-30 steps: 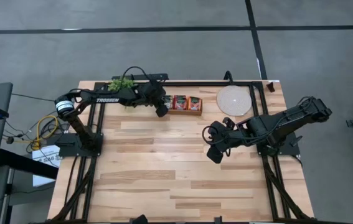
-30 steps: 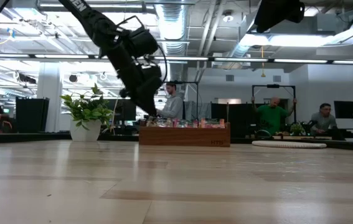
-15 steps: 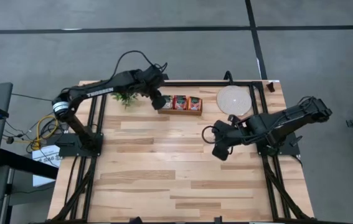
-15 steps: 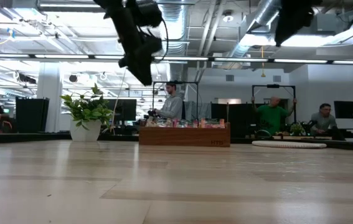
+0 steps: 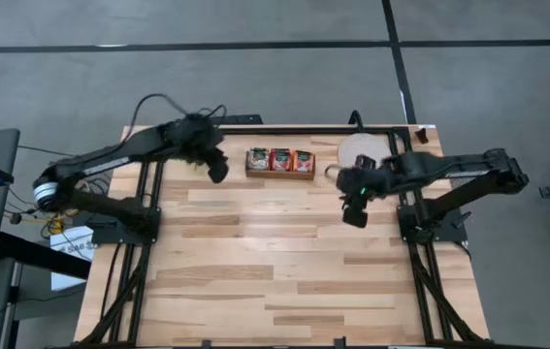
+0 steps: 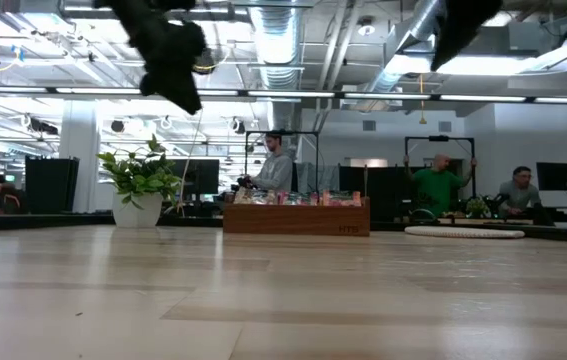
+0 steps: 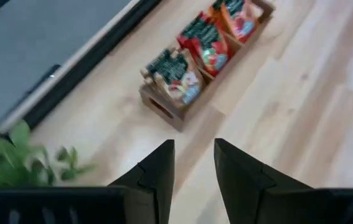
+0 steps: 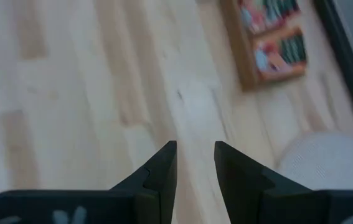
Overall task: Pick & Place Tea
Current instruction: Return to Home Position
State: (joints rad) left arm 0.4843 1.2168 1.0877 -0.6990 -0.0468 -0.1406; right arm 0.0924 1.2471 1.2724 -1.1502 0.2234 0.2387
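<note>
Tea sachets (image 7: 188,59), small flat squares, all stand on edge inside a long brown wooden tray (image 5: 279,176) with three compartments, set near the back edge of the pale plank desk (image 5: 255,252)

Compartments seen from above: left holds dark green-and-white packs, middle holds red, right holds orange-red. Light picture at the centre of each pack, legible in the left wrist view only

Left tool (image 7: 193,149): in the air just off the left end of the wooden tray, which lies ahead of it in its own wrist view. Its two dark fingers (image 7: 157,171) are drawn close, a thin slit between them, nothing held. Low view puts this arm near the top of the frame, well clear of the desk

Right tool (image 8: 195,149): over bare planks, to the right of the wooden tray and in front of a round pale disc (image 5: 357,147), apart from both. Fingers likewise drawn close and empty. Low view shows this arm high up too

Green leafy plant in a white pot (image 6: 141,172) stands at the back left of the desk, left of the wooden tray; the left arm crosses above it in the high view

Room beyond the desk: one person standing (image 6: 278,165) behind the tray line, a person in a green top (image 6: 441,182) further right, another seated (image 6: 521,188) at the far right
</note>
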